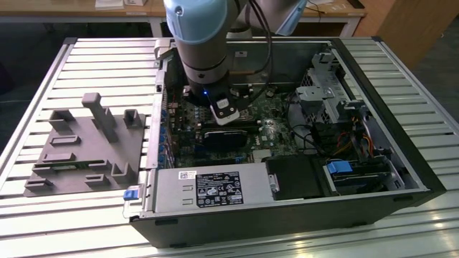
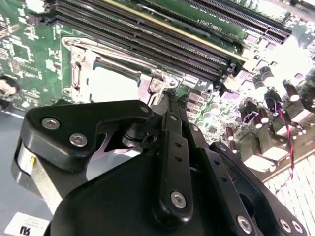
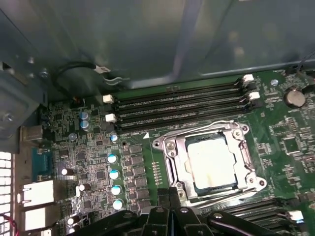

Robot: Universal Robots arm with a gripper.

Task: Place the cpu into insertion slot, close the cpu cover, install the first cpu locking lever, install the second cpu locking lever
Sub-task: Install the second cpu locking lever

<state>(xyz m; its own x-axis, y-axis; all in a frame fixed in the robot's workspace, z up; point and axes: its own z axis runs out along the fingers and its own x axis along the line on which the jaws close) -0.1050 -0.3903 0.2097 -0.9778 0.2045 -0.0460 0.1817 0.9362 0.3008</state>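
The cpu (image 3: 211, 161) lies flat in the insertion slot (image 3: 165, 144), its pale metal top showing through the window of the cpu cover (image 3: 244, 168), which is down over it. A thin silvery lever (image 3: 221, 198) runs along the socket edge nearest the gripper. My gripper (image 3: 170, 192) is shut, its two black fingers pressed together with nothing seen between them, tips at that socket edge. In the second wrist view the gripper (image 2: 166, 96) ends by the corner of the cpu cover (image 2: 147, 88), beside the cpu (image 2: 110, 83). In the exterior view the gripper (image 1: 228, 115) hangs over the motherboard inside the open case.
Memory slots (image 3: 182, 105) run just beyond the socket. A black block (image 1: 226, 137) sits below the gripper in the exterior view. The power supply (image 1: 212, 188), drive cage (image 1: 330, 97) and cables (image 1: 308, 134) crowd the case. A grey fixture (image 1: 86, 145) stands on the exterior view's left.
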